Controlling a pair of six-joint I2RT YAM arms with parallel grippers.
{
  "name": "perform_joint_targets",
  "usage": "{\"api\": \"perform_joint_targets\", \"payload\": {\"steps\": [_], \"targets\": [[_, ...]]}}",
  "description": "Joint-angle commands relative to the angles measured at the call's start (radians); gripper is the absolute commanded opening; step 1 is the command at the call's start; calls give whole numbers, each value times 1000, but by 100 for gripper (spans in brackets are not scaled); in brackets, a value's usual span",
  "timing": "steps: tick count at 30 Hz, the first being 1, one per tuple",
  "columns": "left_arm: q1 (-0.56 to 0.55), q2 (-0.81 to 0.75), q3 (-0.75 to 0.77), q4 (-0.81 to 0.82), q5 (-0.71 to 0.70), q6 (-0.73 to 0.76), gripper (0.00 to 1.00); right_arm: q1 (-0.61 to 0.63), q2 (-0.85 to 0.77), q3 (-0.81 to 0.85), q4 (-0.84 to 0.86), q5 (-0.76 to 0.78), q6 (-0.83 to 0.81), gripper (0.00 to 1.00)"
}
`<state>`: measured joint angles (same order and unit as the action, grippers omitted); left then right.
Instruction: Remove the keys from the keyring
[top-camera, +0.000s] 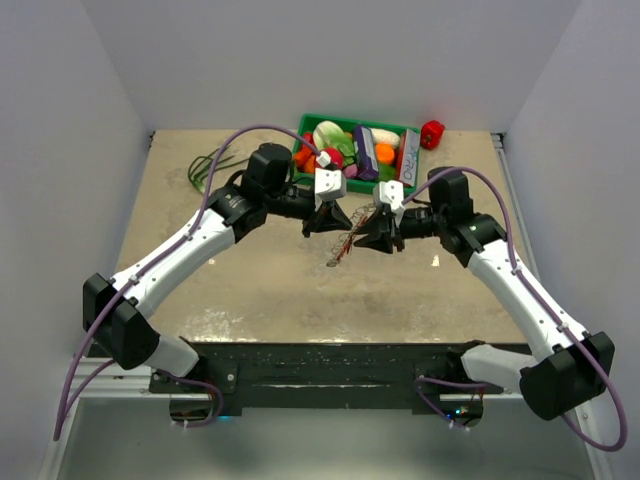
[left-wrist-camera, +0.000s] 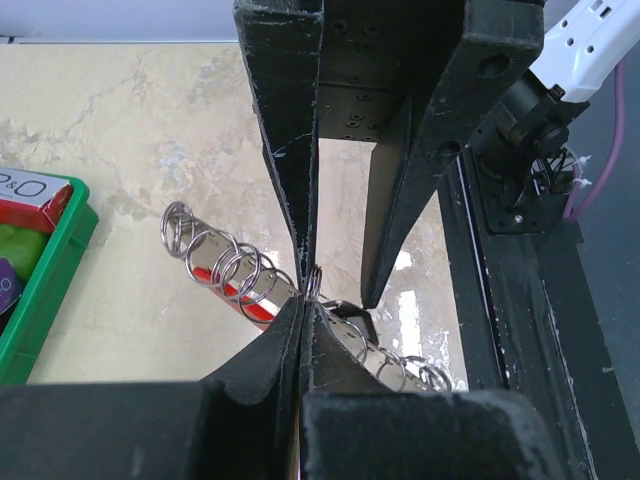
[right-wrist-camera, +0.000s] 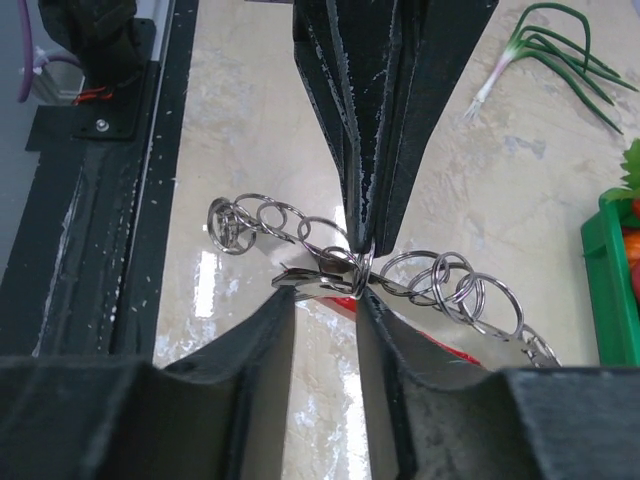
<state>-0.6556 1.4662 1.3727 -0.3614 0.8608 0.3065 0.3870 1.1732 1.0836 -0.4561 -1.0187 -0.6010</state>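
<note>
Two grippers meet tip to tip. Left gripper (left-wrist-camera: 303, 300) is pinched shut on the keyring (left-wrist-camera: 240, 268). Right gripper (right-wrist-camera: 328, 300) is part-open astride the keys (right-wrist-camera: 310, 280), hold unclear. The keyring's long axis crosses both jaws, just near-side of the green tray (top-camera: 303, 140).

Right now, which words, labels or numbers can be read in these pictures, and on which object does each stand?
"O": the last large dark letter on the white and red cardboard box inside the green plastic bin; the rest is unclear or cut off.
Top view, print on the long box in that bin: too small to read.
No other text can be read.
</note>
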Motion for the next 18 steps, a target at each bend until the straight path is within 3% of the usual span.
{"api": "perform_joint_targets", "payload": {"steps": [1,10,13,18], "targets": [[5,-30,23,35,21,0,0,6,-1,25,48,-44,42,31],[4,-38,20,35,11,2,0,6,16,29,68,-54,98,33],[4,-43,17,36,-6,0,0,4,2,29,40,-31,69,43],[4,-43,9,61,-45,-21,0,6,-52,-27,158,5,161,50]]}}
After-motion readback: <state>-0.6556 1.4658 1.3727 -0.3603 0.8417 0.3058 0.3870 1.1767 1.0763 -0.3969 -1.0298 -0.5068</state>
